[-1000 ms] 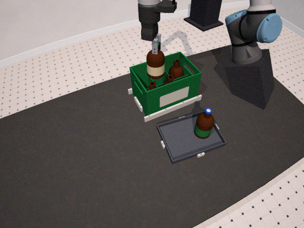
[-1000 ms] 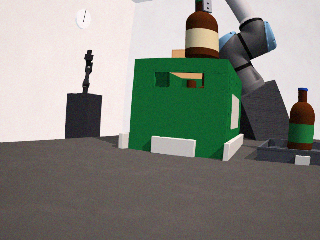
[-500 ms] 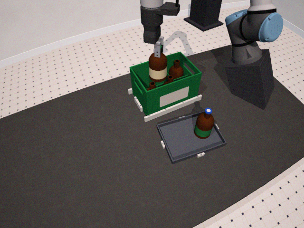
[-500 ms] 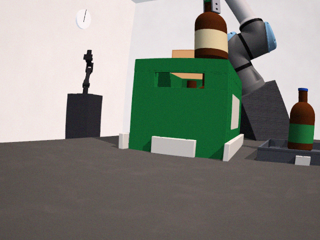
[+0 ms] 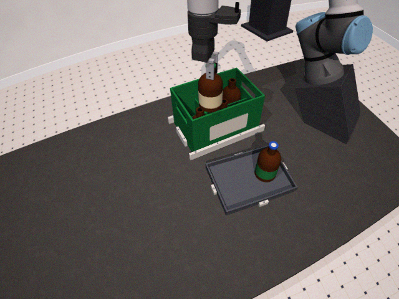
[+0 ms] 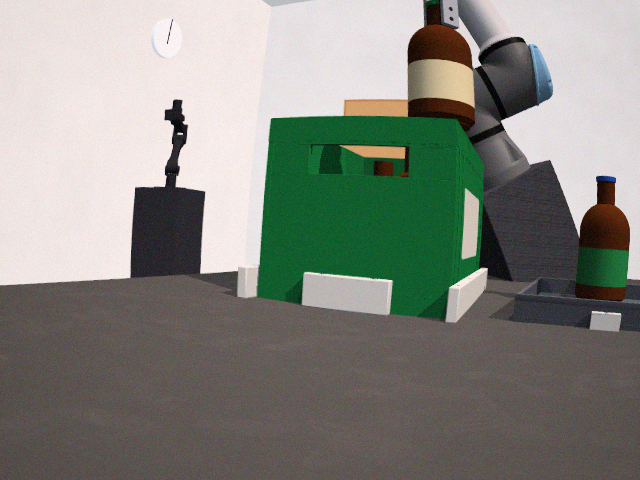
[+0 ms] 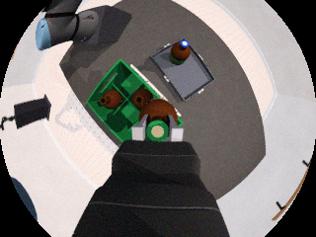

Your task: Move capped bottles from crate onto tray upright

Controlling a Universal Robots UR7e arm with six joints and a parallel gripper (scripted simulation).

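As you look at the top view, the gripper (image 5: 212, 69) (image 6: 438, 14) (image 7: 158, 120) has its jaws closed on the neck of the cream-label bottle (image 5: 210, 86) (image 6: 440, 77) (image 7: 158, 110), green cap between them. You've got that bottle upright over the crate (image 5: 201, 135) (image 6: 356, 222) (image 7: 130, 81), its base near rim height in the exterior view. Your crate stands on the worktop (image 5: 128, 193) (image 6: 310, 387) (image 7: 237, 123), at 11 o'clock from the tray (image 5: 232, 183) (image 6: 547, 310) (image 7: 185, 81) in the top view. White strip (image 5: 227, 141) (image 6: 466, 294) lies along the crate's tray-facing side. On the tray you have one capped bottle, the blue-capped bottle (image 5: 268, 162) (image 6: 603, 232) (image 7: 179, 51) with the green label, upright, off-centre towards 2 o'clock. Inside the crate you can see brown open necks: one bottle (image 5: 232, 93) (image 7: 113, 100) towards 2 o'clock in the top view, a second bottle (image 7: 142, 98) nearer the middle, and a third neck (image 5: 199, 111) towards 7 o'clock. Lower bodies there are partly hidden from you by the wall and the held bottle.
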